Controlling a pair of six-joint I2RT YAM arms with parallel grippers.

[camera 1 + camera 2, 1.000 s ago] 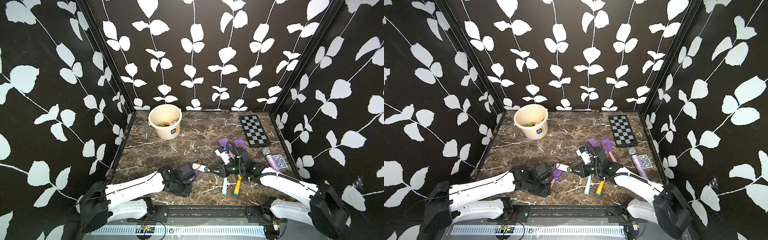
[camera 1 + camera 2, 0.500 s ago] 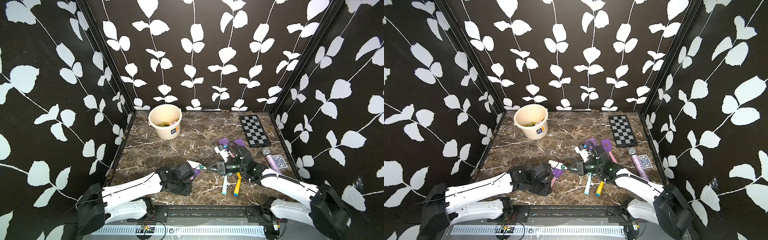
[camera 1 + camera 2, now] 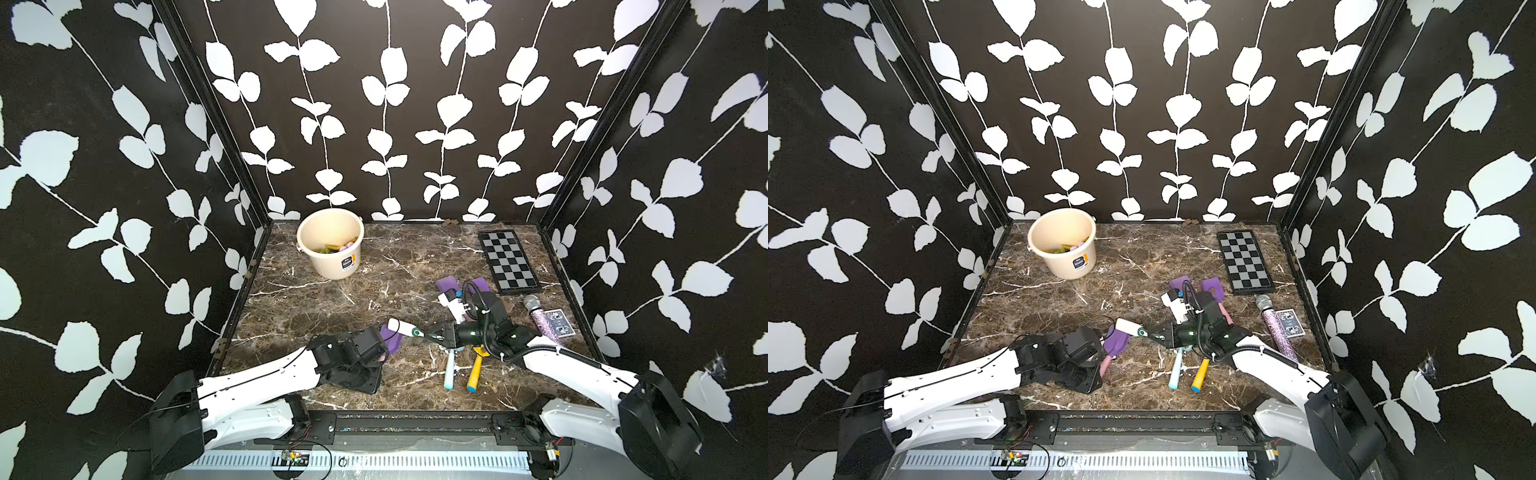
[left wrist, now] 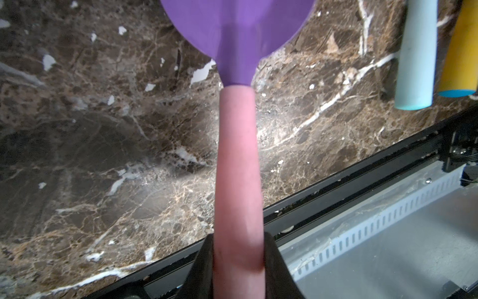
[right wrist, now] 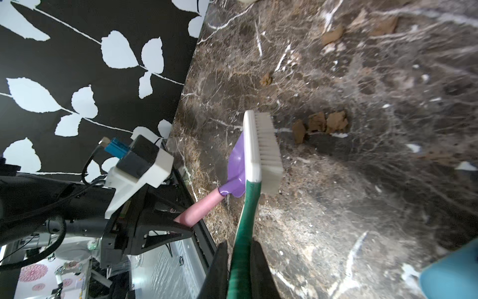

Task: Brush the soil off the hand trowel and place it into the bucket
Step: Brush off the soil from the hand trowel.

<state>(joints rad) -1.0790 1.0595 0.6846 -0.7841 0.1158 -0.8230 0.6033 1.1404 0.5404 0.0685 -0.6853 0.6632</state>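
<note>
The hand trowel [image 4: 238, 168], purple blade on a pink handle, hangs just above the marble near the front, and my left gripper [image 4: 239, 259] is shut on the handle's end. Both top views show its blade [image 3: 390, 338] [image 3: 1115, 343]. My right gripper [image 5: 239, 259] is shut on the green handle of a white-bristled brush [image 5: 263, 150], whose head lies against the trowel blade [image 5: 236, 165]. Brown soil clumps [image 5: 320, 124] lie on the marble beyond the brush. The cream bucket [image 3: 332, 266] stands at the back left with several coloured items inside.
Two tools with a pale-blue handle [image 3: 449, 368] and a yellow handle [image 3: 473, 372] lie under my right arm. Behind it are purple blades [image 3: 449, 284]. A chessboard [image 3: 507, 259], a glitter microphone [image 3: 540, 318] and a card deck [image 3: 559, 322] sit at the right.
The brush has shifted a short way right and back across the trowel blade. My left gripper with the trowel has barely moved. Both grips are unchanged.
</note>
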